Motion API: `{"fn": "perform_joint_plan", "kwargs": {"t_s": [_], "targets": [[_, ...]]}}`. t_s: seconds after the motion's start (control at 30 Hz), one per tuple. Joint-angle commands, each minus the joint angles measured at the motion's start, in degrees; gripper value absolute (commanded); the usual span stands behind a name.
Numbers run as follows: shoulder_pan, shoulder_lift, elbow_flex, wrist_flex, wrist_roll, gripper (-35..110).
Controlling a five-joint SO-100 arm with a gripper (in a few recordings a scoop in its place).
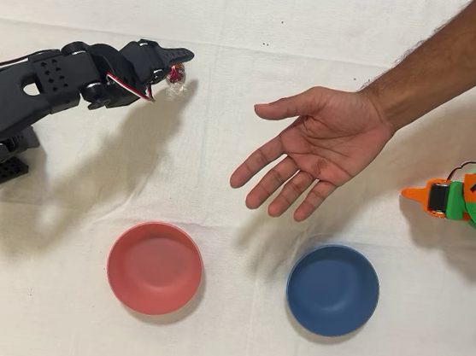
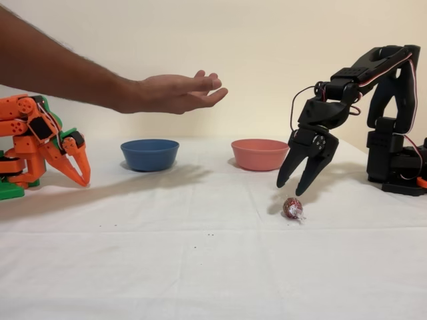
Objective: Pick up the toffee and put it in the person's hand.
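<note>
Toffee [image 2: 292, 208] is the closest thing to the side camera, sitting on the white tablecloth [image 2: 200, 267] with its shiny red foil and crinkly clear ends, nothing gripping it. Right above it hangs the black arm's gripper [image 2: 293, 189], pointing down with its two fingers spread apart, tips just over the sweet but not touching as far as I can see. From overhead the gripper [image 1: 170, 67] sits at the upper left and the toffee [image 1: 177, 75] peeks out right at its tip, so the two line up pretty well.

Moving outward, the black arm [image 2: 373, 73] arches up and back to its base at the right edge of the fixed view. A pink bowl [image 2: 259, 154] stands behind the gripper, and a blue bowl [image 2: 149, 154] sits further left; overhead they're side by side along the lower part of the cloth, well apart from the sweet.

Person's hand [image 1: 319, 149] is held palm up with fingers spread, up in the air above the table, well away from the toffee. In the fixed view it floats above the blue bowl. Idle orange arm [image 2: 40, 147] is parked at the far left there.
</note>
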Motion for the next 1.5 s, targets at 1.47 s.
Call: {"fn": "perform_joint_plan", "kwargs": {"t_s": [1.47], "targets": [[-1.0, -5.4, -4.8, -1.3, -0.7, 29]]}}
